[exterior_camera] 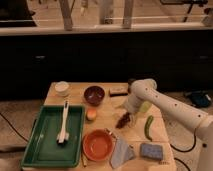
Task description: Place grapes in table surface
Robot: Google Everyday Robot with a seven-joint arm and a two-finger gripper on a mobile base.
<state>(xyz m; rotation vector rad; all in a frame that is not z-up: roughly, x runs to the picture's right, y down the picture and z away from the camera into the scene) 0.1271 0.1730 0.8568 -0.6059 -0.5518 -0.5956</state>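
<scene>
The grapes (122, 121), a small dark reddish-purple bunch, are at the middle of the light tan wooden table surface (107, 111), right of an orange fruit. My gripper (125, 115) hangs from the white arm, which comes in from the right, and sits directly over the grapes, touching or nearly touching them. The gripper hides the top of the bunch. I cannot tell whether the grapes rest on the wood or hang just above it.
A dark maroon bowl (94, 94), a white cup (62, 88) and a dark block (118, 91) stand at the back. A green tray (45, 145) with a white brush lies left. An orange bowl (97, 144), grey cloth (120, 151), blue sponge (151, 151) and long green vegetable (148, 127) lie in front.
</scene>
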